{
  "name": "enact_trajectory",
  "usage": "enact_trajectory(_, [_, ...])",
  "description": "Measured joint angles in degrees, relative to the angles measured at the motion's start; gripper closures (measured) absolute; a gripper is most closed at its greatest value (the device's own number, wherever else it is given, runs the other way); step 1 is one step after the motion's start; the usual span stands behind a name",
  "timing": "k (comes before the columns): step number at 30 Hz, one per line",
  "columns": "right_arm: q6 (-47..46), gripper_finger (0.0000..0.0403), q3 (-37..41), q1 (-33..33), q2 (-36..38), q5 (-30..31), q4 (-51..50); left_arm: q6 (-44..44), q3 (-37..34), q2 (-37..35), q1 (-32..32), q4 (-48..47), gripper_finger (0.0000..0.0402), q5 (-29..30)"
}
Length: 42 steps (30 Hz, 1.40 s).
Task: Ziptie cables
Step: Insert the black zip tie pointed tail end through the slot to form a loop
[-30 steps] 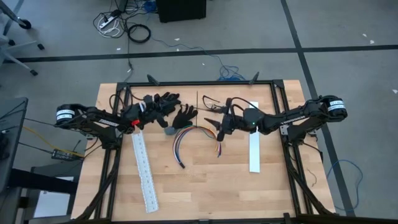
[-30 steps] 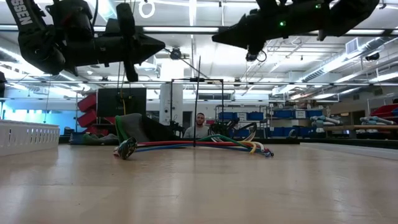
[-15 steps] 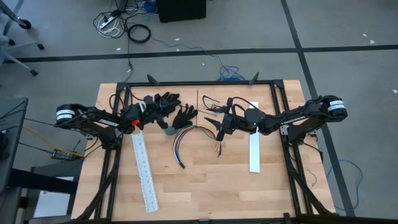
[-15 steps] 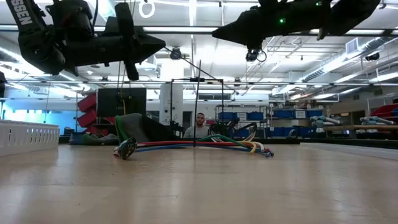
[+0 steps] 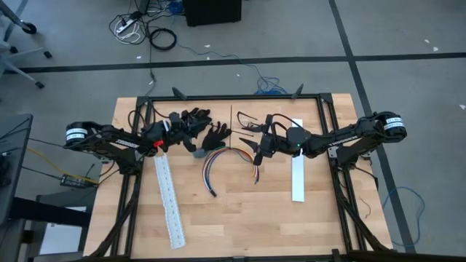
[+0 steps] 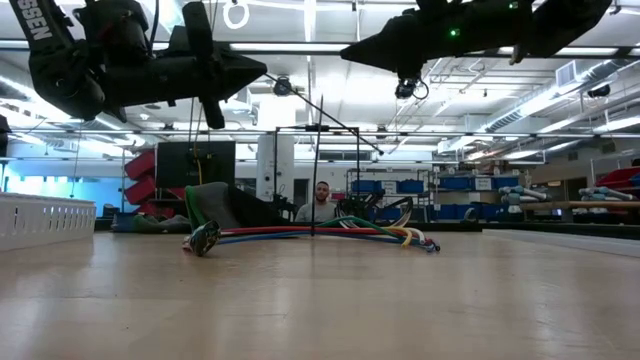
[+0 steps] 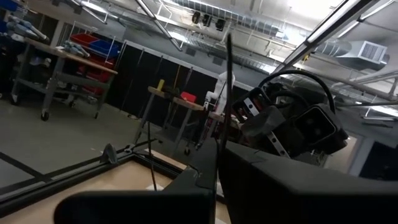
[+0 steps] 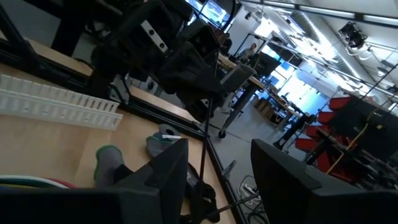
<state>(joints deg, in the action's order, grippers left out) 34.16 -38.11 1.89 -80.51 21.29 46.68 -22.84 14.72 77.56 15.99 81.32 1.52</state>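
Ceiling strip lights [image 6: 300,40] are lighting the room evenly and brightly, flaring white in the low view. Shadows on the table [image 5: 240,211] are staying faint. Both arms are showing as dark silhouettes against that glare. The nearest table surface in the low view is perhaps slightly out of focus.

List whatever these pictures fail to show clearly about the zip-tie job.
- High view: whether any tie binds the bundle of thin coloured cables is too small to tell.
- High view: the left gripper blends into dark clutter.
- Low view: the cables' far side is hidden behind their own near loop.
- Right wrist view: the right gripper's fingers block the cables.
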Motion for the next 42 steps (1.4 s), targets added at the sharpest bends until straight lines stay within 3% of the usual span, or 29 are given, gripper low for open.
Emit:
enact_trajectory(18, [-0.04,0.0234,0.0,0.0,0.0,-0.03,0.01,-1.35,0.0,0.0,0.0,-0.17,0.0401,-0.35])
enact_trajectory(28, [-0.21,0.0234,0.0,0.02,0.02,-5.33,4.98,-1.04,0.0,0.0,0.0,-0.33,0.0401,-0.52])
enact_trajectory(31, [-1.5,0.0234,0.0,0.39,0.02,-7.06,6.03,0.04,0.0,0.0,0.0,-0.33,0.0401,-1.6])
enact_trajectory(35, [-7.42,0.0234,-0.01,1.09,0.02,-3.24,5.75,-0.13,0.0,0.0,0.34,-0.28,0.0401,-3.27])
enact_trajectory(42, [5.1,0.0234,-1.85,0.63,0.02,-3.03,5.51,-8.91,0.17,0.0,1.18,5.01,0.0401,-12.13])
